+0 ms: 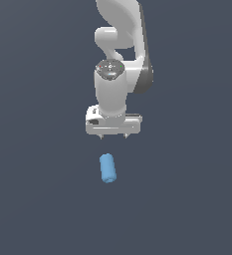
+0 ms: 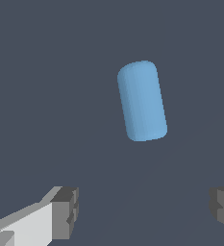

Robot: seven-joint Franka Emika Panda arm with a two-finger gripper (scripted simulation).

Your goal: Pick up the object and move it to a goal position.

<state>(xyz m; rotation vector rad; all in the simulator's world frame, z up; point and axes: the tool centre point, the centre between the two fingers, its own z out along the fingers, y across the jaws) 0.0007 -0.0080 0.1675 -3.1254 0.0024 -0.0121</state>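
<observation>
The gripper (image 2: 142, 209) has its fingers (image 2: 65, 211) spread wide and holds nothing. Beyond it, apart from the fingers, the object (image 2: 142, 101) lies on the grey floor. It looks stiff, light and smooth, perhaps slippery, so its straight sides seem the best place to grip.

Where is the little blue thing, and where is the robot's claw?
blue cylinder (image 1: 107, 168), exterior view, middle of its side.
blue cylinder (image 2: 142, 101), wrist view, middle of its side.
claw (image 1: 113, 136), exterior view, midway between its two small fingertips.

a plain dark grey-blue ground (image 1: 38, 199) fills the scene.
</observation>
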